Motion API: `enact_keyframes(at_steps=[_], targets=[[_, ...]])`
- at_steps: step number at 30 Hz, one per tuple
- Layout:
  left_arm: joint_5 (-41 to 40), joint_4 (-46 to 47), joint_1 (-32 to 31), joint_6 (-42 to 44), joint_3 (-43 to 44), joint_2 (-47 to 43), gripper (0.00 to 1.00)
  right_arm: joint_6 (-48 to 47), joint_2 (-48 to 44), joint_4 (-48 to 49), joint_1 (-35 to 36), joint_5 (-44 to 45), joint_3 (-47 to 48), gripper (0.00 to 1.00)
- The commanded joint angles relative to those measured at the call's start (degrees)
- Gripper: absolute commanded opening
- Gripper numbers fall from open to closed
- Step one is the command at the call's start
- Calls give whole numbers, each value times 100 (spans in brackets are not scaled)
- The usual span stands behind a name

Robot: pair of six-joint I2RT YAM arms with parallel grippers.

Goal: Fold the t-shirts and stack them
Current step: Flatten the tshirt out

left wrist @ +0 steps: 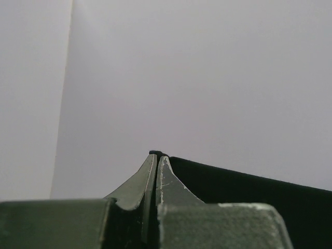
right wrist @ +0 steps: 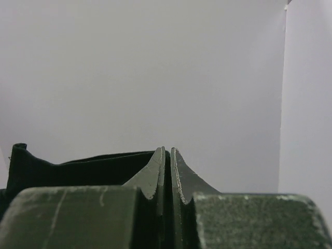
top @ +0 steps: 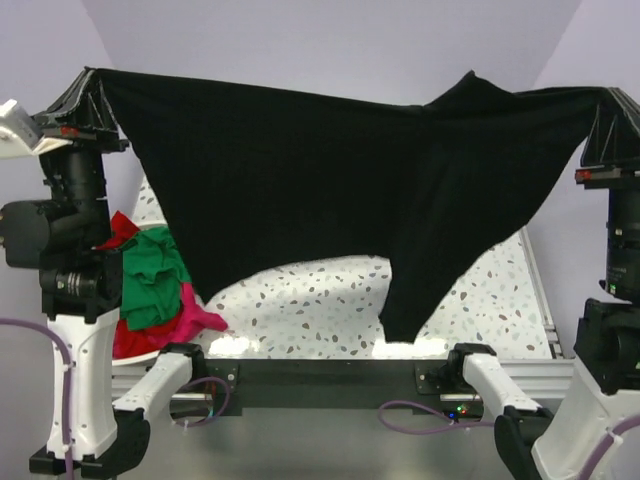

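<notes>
The top external camera looked down from high behind the near edge of the table (top: pixel 320 295). The wrist cameras sat close behind the left gripper (left wrist: pixel 156 154) and right gripper (right wrist: pixel 167 149), facing a bare wall (left wrist: pixel 207 78). All three views shared the black t-shirt (top: pixel 330 190), which lay low in both wrist frames.

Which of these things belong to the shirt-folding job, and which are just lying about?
In the job: soft black cloth t-shirt, pinched at both ends by the left pincer and right pincer; heap of green, red and magenta cloth shirts.
Just there: speckled white tabletop; plain pale wall.
</notes>
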Motion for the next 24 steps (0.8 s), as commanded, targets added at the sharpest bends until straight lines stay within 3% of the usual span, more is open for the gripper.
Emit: enact_keyframes(at_steps=[1, 8, 14, 16, 17, 18, 20, 21, 24], targets=[[-355, 230, 47, 201, 51, 598, 0, -134, 782, 123, -32, 358, 12, 0], [-478, 1118, 47, 78, -415, 2476, 0, 164, 1846, 1124, -32, 331, -1068, 0], [-381, 1892, 47, 60, -240, 4646, 0, 507, 4034, 1776, -23, 507, -816, 0], [-390, 1857, 47, 156, 120, 5158, 18, 577, 4974, 1592, 12, 647, -298, 1], [-381, 1822, 47, 175, 356, 5544, 29, 613, 5299, 1504, 21, 682, -113, 10], [-329, 1752, 39, 201, 454, 5687, 51, 622, 5781, 1216, 30, 691, 298, 34], [-355, 1611, -5, 271, 500, 5820, 66, 639, 6118, 985, 100, 718, 547, 58], [-477, 1645, -40, 315, 438, 5794, 76, 622, 6181, 1037, 126, 726, 522, 77], [-741, 1699, -207, 438, 157, 5583, 89, 622, 6225, 1143, 232, 727, 372, 98]])
